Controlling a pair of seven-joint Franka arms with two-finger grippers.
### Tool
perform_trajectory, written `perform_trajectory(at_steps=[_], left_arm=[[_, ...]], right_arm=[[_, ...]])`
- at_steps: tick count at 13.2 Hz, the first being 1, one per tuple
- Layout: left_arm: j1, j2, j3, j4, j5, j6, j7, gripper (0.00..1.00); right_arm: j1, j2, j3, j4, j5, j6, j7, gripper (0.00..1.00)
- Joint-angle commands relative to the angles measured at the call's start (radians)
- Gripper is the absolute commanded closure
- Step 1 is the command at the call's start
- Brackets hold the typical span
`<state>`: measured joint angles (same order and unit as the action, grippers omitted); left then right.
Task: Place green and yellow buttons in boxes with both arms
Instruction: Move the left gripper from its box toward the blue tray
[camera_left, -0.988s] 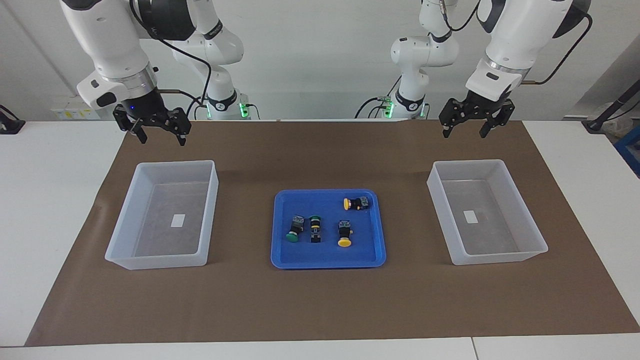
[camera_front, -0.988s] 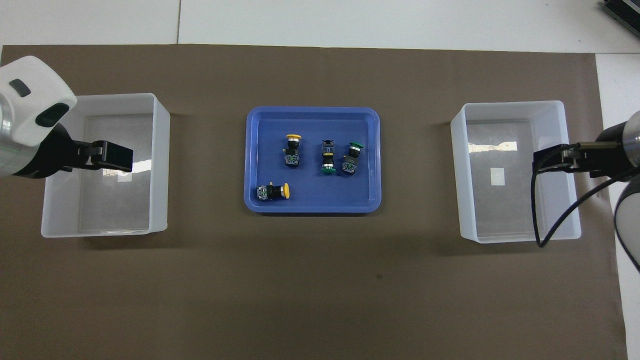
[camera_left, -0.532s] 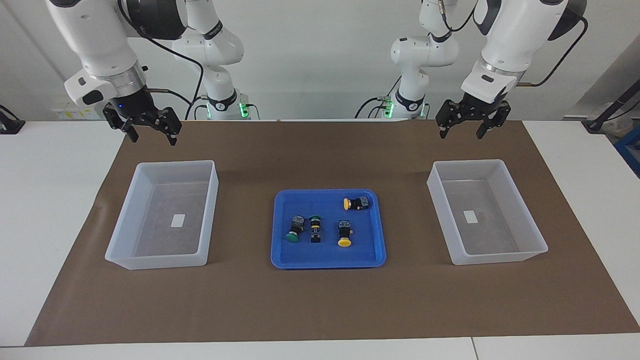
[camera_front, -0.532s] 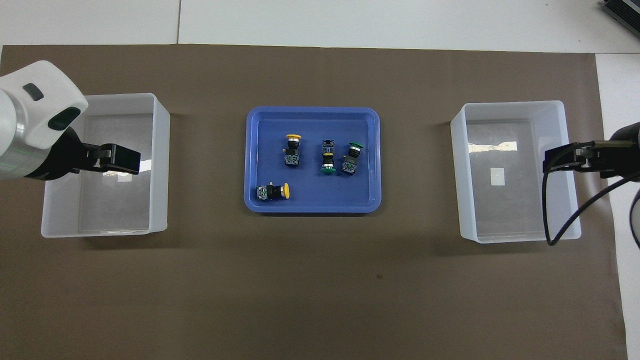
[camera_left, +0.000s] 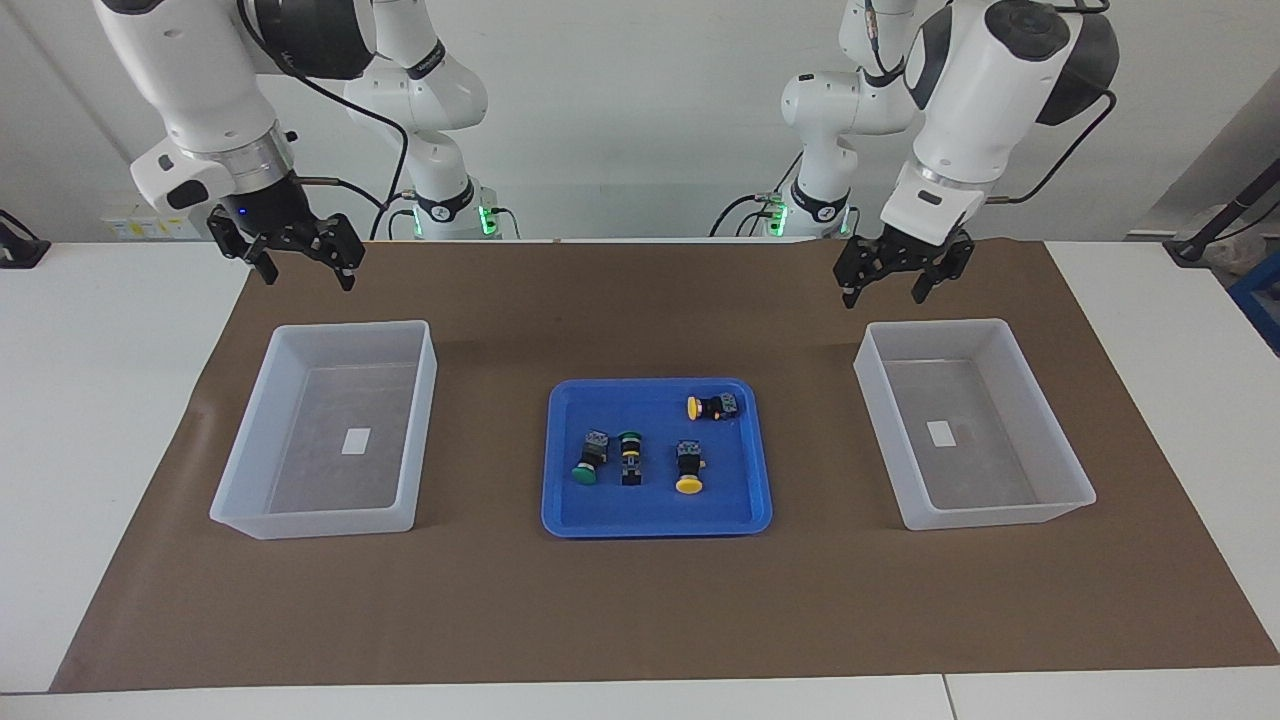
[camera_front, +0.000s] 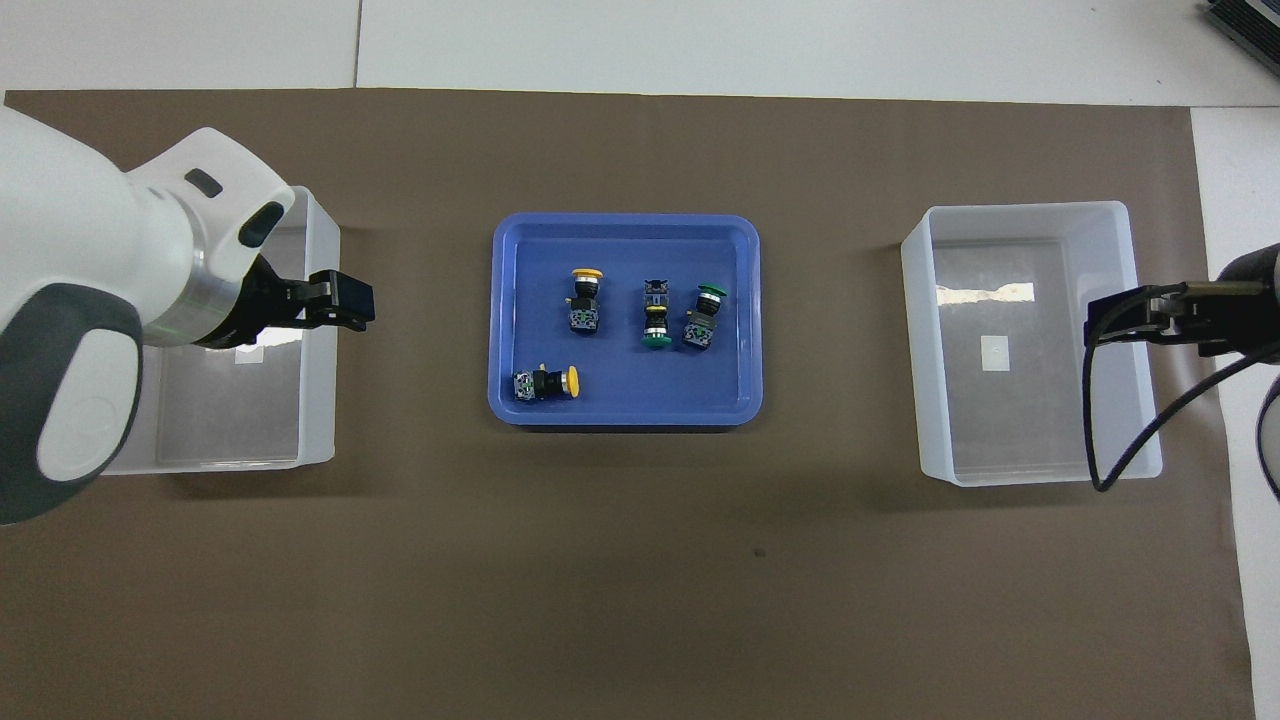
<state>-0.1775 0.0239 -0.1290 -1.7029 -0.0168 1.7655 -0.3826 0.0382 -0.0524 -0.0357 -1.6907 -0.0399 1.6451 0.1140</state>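
Four buttons lie in the blue tray (camera_left: 560, 505) in the middle of the mat. One yellow button (camera_left: 712, 407) lies nearest the robots, another yellow button (camera_left: 688, 470) lies farther out. Two green buttons (camera_left: 588, 462) (camera_left: 630, 455) lie side by side toward the right arm's end. They also show in the overhead view: yellow (camera_front: 585, 297) (camera_front: 548, 384), green (camera_front: 655, 322) (camera_front: 705, 315). My left gripper (camera_left: 882, 290) (camera_front: 345, 303) hangs open and empty over the mat by the clear box (camera_left: 870, 400). My right gripper (camera_left: 308, 275) (camera_front: 1105, 328) hangs open and empty by the other clear box (camera_left: 425, 400).
Both clear boxes (camera_front: 320, 420) (camera_front: 920, 350) stand on the brown mat (camera_left: 640, 600), one at each end, each with a white label on its floor and nothing else in it. The tray (camera_front: 510, 400) stands between them.
My left gripper has moved toward the tray and come down a little. My right gripper moved slightly sideways a second ago and has since held still.
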Motion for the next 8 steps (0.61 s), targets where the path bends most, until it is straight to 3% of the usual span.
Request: perform_trajectory(at_steps=[1,8], left_arm=[[-0.057,0.057,0.011,-0.02,0.008,0.098,-0.152,0.0],[-0.166,0.161,0.012,-0.101,0.008,0.391,-0.236,0.0]], right_arm=[[0.002,-0.015,0.005,-0.007,0.003,-0.01,0.009,0.0],[0.0,-0.015,0.005,-0.007,0.003,-0.01,0.009,0.0]])
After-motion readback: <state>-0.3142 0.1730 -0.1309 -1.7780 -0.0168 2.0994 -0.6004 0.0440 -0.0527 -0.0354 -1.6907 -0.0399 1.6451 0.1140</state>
